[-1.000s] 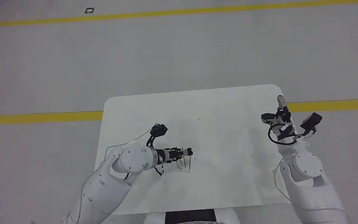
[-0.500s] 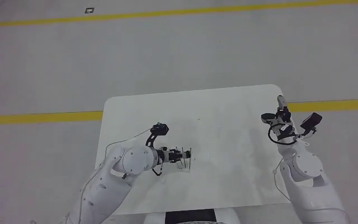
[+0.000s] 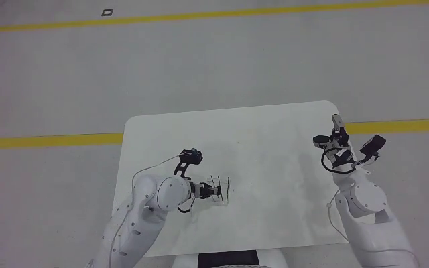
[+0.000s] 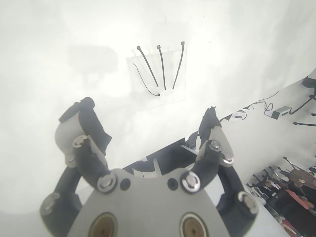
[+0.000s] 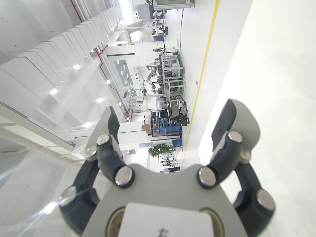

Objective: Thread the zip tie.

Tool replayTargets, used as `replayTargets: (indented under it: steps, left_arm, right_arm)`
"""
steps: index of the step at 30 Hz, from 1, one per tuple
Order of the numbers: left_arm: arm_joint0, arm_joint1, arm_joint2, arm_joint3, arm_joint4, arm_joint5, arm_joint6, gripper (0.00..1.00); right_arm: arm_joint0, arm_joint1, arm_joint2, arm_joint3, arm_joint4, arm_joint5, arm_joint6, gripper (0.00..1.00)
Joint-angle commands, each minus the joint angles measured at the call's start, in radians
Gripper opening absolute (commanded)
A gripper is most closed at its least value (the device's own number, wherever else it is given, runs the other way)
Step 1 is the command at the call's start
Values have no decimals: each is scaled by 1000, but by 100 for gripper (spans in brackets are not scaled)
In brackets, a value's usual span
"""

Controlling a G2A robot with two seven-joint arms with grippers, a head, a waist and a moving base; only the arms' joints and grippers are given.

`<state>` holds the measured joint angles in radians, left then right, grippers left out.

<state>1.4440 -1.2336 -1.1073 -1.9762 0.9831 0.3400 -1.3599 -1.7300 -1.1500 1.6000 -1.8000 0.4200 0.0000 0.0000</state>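
My left tool hangs wide and empty just short of what looks like a clear sheet on the desk bearing four fanned zip ties, so I should pinch one outer tie alone, my equally wide right tool well apart from that sheet.

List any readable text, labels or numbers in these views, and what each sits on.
No text can be read.
Small dark plate on the floor beyond the table: too small to read.
White sticker on the right wrist's mount: a mark cut off at the picture's edge, not readable.
Zip ties and white table: no print visible.
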Motion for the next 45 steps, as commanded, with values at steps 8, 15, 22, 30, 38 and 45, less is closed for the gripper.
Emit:
replayTargets:
  steps: [8, 15, 22, 30, 38, 45]
  left_arm:
    - [0, 0, 0, 0, -1, 0, 0, 100]
    - [-9, -15, 56, 48, 13, 0, 99, 100]
    - [2, -37, 49, 71, 36, 0, 127, 100]
    - [2, -37, 49, 71, 36, 0, 127, 100]
    - [3, -41, 61, 70, 16, 0, 165, 100]
    - [11, -67, 45, 55, 10, 0, 163, 100]
  right_arm:
    - [0, 0, 0, 0, 0, 0, 0, 100]
    - [0, 0, 0, 0, 0, 0, 0, 100]
    - [0, 0, 0, 0, 0, 0, 0, 100]
    - [0, 0, 0, 0, 0, 0, 0, 100]
    - [0, 0, 0, 0, 0, 0, 0, 100]
    - [0, 0, 0, 0, 0, 0, 0, 100]
